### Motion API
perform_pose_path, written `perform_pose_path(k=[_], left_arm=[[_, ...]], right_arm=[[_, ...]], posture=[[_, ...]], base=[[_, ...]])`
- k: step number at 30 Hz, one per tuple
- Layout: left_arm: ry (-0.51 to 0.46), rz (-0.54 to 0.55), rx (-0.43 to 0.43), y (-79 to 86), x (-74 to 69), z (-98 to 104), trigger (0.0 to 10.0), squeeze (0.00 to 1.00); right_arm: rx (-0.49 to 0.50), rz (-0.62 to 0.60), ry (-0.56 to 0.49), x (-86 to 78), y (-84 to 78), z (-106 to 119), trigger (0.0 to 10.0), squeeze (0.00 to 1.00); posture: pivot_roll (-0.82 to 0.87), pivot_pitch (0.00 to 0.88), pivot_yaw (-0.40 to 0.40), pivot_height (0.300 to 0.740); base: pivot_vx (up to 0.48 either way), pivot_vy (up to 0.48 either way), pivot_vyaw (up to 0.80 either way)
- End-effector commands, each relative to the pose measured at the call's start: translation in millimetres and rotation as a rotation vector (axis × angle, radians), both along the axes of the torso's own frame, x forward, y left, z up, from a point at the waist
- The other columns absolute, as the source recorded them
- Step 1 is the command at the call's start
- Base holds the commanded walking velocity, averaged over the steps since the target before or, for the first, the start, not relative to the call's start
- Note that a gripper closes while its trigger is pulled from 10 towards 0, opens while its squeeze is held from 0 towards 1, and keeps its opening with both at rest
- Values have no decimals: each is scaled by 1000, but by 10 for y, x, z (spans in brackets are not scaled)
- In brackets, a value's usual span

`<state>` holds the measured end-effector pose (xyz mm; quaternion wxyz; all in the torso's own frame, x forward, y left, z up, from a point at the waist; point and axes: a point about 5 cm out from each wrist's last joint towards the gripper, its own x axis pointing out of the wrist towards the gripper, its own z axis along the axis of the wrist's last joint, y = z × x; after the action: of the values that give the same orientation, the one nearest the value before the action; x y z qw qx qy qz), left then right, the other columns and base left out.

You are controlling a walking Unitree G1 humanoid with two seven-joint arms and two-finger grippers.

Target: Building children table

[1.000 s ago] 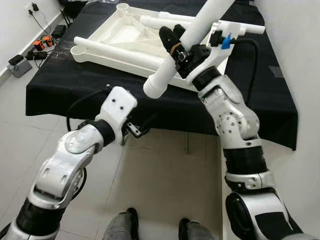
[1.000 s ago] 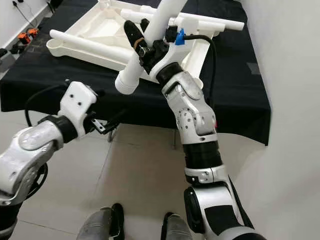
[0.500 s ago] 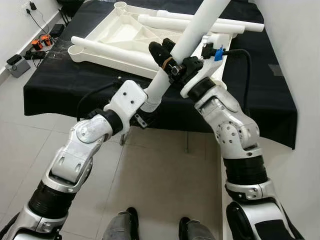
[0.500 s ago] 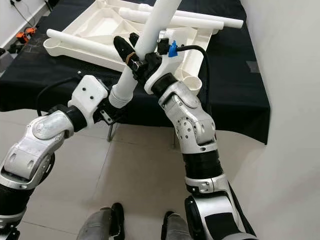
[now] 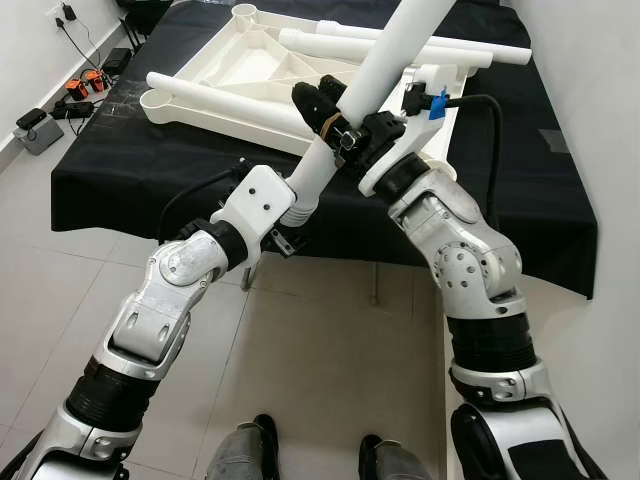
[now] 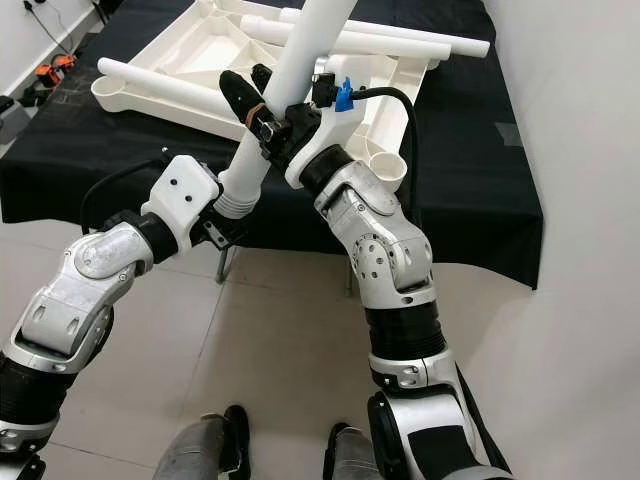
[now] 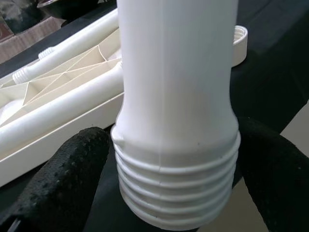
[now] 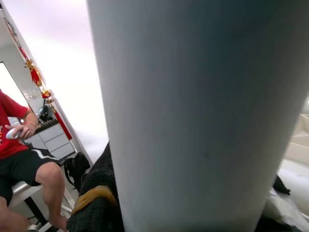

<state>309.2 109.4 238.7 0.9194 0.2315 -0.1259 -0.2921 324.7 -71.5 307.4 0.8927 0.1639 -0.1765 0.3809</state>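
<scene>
A long white table leg (image 5: 385, 70) slants up over the table's front edge, its threaded end (image 7: 176, 193) pointing down. My right gripper (image 5: 338, 108) is shut on the leg's middle. My left gripper (image 7: 171, 133) sits at the lower end, a black finger (image 7: 63, 179) pressed to each side of the collar above the threads. The upturned white table top (image 5: 250, 60) lies on the black-clothed table (image 5: 130, 170). One more leg (image 5: 220, 95) lies along its near side, and another leg (image 5: 400, 45) lies along its far side.
A power strip and chargers (image 5: 80, 95) lie on the floor at the left. A white wall (image 5: 610, 150) runs close on the right. A seated person in a red shirt (image 8: 19, 145) shows in the right wrist view. Tiled floor (image 5: 320, 360) lies below the arms.
The left gripper has come up from below the table edge and closed around the leg's threaded end. The right gripper has brought the leg down and leftward to it.
</scene>
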Motion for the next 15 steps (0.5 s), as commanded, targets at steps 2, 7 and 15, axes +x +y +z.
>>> perform_pose_path(k=[2, 7, 15], left_arm=[[-15, -6, 9, -12, 14, -1, 10000, 0], [-26, -3, 11, -4, 31, -3, 10000, 0], [-50, -13, 5, -10, 36, 18, 0, 0]], right_arm=[[18, 27, -10, -60, 26, 42, 10000, 0], [22, 34, -10, -74, 33, 51, 10000, 0], [21, 40, -8, -89, 44, 54, 10000, 0]], posture=[[71, 200, -12, 740], [70, 201, -11, 740], [68, 202, -11, 740]], base=[[0, 0, 0], [0, 0, 0], [0, 0, 0]])
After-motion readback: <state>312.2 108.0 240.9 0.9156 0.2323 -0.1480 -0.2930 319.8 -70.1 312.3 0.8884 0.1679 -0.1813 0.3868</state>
